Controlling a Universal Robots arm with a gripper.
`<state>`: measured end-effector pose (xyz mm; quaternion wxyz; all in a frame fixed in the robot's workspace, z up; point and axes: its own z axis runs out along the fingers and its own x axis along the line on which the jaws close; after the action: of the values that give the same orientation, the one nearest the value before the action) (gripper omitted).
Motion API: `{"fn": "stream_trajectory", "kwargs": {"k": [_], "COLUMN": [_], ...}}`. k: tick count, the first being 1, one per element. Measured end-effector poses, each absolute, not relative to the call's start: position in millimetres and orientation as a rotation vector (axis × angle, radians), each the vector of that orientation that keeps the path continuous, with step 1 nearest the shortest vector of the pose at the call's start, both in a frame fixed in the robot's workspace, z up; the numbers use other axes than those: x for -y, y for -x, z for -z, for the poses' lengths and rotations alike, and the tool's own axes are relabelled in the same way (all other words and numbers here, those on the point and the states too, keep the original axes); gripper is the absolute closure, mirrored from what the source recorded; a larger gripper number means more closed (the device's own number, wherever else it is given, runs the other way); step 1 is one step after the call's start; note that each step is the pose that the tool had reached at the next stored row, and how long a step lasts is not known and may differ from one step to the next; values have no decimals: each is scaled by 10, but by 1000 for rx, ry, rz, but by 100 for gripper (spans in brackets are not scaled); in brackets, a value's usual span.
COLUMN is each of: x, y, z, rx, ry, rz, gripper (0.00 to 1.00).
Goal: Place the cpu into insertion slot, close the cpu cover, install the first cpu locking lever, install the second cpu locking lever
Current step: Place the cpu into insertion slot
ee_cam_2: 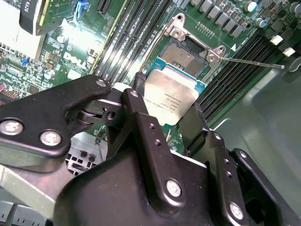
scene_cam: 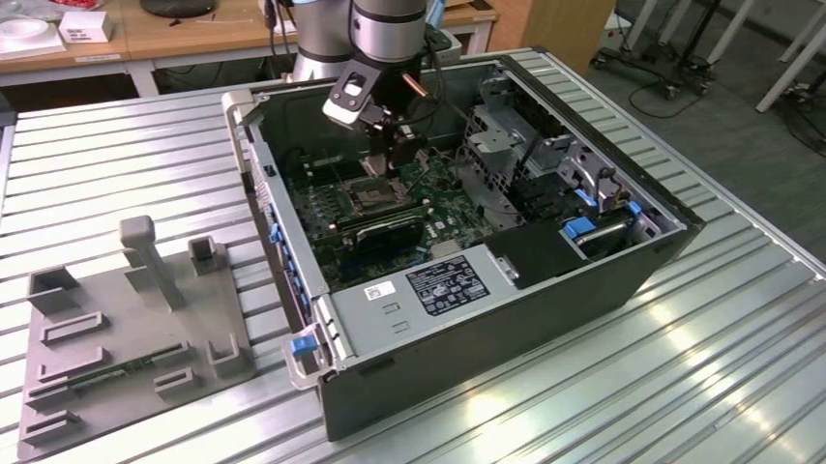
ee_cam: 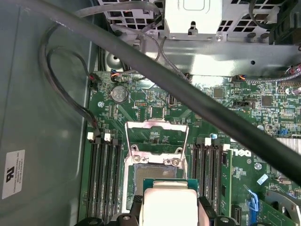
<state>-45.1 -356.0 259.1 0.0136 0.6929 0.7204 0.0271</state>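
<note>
On the ribbed metal bench [scene_cam: 722,387], an open black computer case [scene_cam: 516,329] with a green motherboard [scene_cam: 446,198] on its floor, a silver-grey white-labelled box [scene_cam: 446,285] at its near end and a blue latch [scene_cam: 304,345] at the corner toward the exterior view's left. Beside the case on that same side, a grey moulded fixture tray [scene_cam: 116,362] with an upright post [scene_cam: 145,253]. In the first wrist view, a silver coin cell [ee_cam: 119,93] on the board, long black memory slots [ee_cam: 101,174] and a thick grey cable [ee_cam: 197,101] slanting across

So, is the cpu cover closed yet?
No, the cpu cover is flipped open, leaving the insertion slot bare.
</note>
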Motion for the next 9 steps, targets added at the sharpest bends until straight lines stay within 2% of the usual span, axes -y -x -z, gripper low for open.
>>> {"fn": "stream_trajectory", "kwargs": {"k": [9], "x": [3560], "y": [450], "z": [-2542], "rx": [-2242], "ry": [-2160], "rz": [-84], "gripper": [46]}}
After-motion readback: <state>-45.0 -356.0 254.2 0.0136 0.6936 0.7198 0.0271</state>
